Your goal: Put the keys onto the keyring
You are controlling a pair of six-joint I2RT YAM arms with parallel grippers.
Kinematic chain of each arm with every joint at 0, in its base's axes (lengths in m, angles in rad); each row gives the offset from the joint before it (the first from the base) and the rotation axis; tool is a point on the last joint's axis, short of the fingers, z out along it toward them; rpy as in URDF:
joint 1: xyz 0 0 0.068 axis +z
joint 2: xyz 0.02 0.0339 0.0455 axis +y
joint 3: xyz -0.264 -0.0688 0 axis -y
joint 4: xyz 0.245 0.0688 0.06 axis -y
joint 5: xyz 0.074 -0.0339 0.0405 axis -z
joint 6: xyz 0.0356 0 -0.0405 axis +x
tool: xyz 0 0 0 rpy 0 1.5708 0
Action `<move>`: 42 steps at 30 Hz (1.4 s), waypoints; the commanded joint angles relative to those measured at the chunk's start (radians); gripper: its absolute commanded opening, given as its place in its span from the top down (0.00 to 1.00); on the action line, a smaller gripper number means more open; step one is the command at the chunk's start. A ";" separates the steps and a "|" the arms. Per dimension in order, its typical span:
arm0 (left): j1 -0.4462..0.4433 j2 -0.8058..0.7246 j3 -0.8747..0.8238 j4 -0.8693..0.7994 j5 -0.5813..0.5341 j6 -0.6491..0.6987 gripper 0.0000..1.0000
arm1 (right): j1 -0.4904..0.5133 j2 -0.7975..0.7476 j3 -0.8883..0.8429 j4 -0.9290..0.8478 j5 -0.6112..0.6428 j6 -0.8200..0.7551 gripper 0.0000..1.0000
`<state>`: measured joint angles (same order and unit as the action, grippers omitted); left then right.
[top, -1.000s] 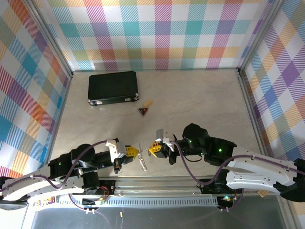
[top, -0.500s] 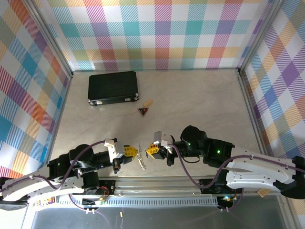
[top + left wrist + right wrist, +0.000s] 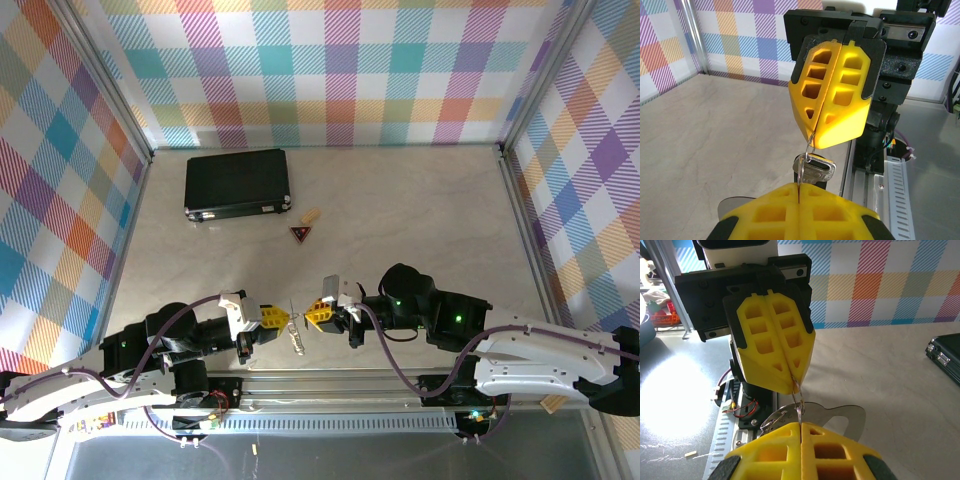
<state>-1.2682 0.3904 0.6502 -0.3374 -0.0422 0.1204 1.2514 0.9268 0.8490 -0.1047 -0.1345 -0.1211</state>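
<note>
The thin wire keyring (image 3: 799, 396) stretches between my two yellow grippers, just above the table's near edge. In the left wrist view, my left gripper (image 3: 799, 189) is shut on one end of it. My right gripper (image 3: 812, 143) faces it, shut on the other end. A silver key (image 3: 817, 169) with a dark slot hangs at the keyring (image 3: 811, 152), which seems to pass through its head. From above, the keys (image 3: 297, 340) dangle between the left gripper (image 3: 285, 320) and the right gripper (image 3: 309, 316). A flat silver looped piece (image 3: 840, 415) shows behind the right gripper (image 3: 800, 425).
A black case (image 3: 237, 183) lies at the back left. A dark-red triangular trinket (image 3: 301, 234) and a tan piece (image 3: 311, 215) rest mid-table. The metal rail (image 3: 330, 385) runs right below the grippers. Checked walls (image 3: 560, 150) enclose the table.
Both grippers have hardly moved, and the hanging keys are still between them. Both stay shut.
</note>
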 commanded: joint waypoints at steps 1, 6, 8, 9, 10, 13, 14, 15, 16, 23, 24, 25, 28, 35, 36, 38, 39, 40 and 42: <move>-0.001 -0.014 -0.002 0.041 0.008 0.001 1.00 | 0.009 0.004 0.025 0.040 0.016 -0.019 1.00; -0.002 -0.015 -0.002 0.041 0.008 0.001 1.00 | 0.012 0.005 0.022 0.049 0.028 -0.024 1.00; -0.001 -0.015 -0.002 0.042 0.008 0.001 1.00 | 0.014 0.005 0.022 0.053 0.030 -0.025 1.00; -0.001 -0.016 -0.001 0.041 0.008 0.001 1.00 | 0.014 0.005 0.023 0.055 0.029 -0.026 1.00; -0.002 -0.015 -0.002 0.041 0.008 0.001 1.00 | 0.015 0.007 0.024 0.054 0.029 -0.026 1.00; -0.001 -0.016 -0.002 0.041 0.005 0.001 1.00 | 0.014 0.009 0.026 0.053 0.024 -0.028 1.00; -0.001 -0.016 -0.003 0.041 0.007 0.001 1.00 | 0.017 0.009 0.027 0.052 0.021 -0.029 1.00; -0.002 -0.016 -0.002 0.040 0.006 0.002 1.00 | 0.017 0.010 0.027 0.053 0.017 -0.029 1.00; -0.002 -0.017 -0.002 0.040 0.004 0.002 1.00 | 0.016 0.012 0.026 0.052 0.015 -0.026 1.00; -0.001 -0.021 0.000 0.038 0.002 0.002 1.00 | 0.022 0.015 0.028 0.049 0.015 -0.032 1.00; -0.001 -0.020 0.000 0.037 0.001 0.001 1.00 | 0.023 0.014 0.029 0.051 0.016 -0.033 1.00; -0.001 -0.021 0.000 0.037 0.000 0.001 1.00 | 0.025 0.011 0.027 0.051 0.019 -0.032 1.00; -0.002 -0.022 0.001 0.035 -0.001 0.001 1.00 | 0.026 -0.003 0.021 0.052 0.026 -0.035 1.00; -0.002 -0.022 -0.003 0.037 -0.002 0.001 1.00 | 0.028 -0.019 0.010 0.059 0.033 -0.037 1.00; -0.003 -0.022 -0.001 0.036 -0.002 0.001 1.00 | 0.029 -0.017 0.010 0.059 0.033 -0.039 1.00; -0.002 -0.021 -0.001 0.035 -0.002 0.001 1.00 | 0.029 -0.013 0.011 0.060 0.032 -0.038 1.00; -0.002 -0.022 0.000 0.035 -0.003 0.002 1.00 | 0.029 -0.011 0.012 0.059 0.031 -0.040 1.00; -0.002 -0.022 0.000 0.035 -0.002 0.001 1.00 | 0.029 -0.009 0.013 0.060 0.030 -0.040 1.00; -0.001 -0.021 0.000 0.035 -0.002 0.001 1.00 | 0.030 -0.004 0.013 0.059 0.033 -0.041 1.00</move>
<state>-1.2682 0.3840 0.6502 -0.3374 -0.0448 0.1204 1.2720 0.9257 0.8490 -0.0895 -0.1043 -0.1467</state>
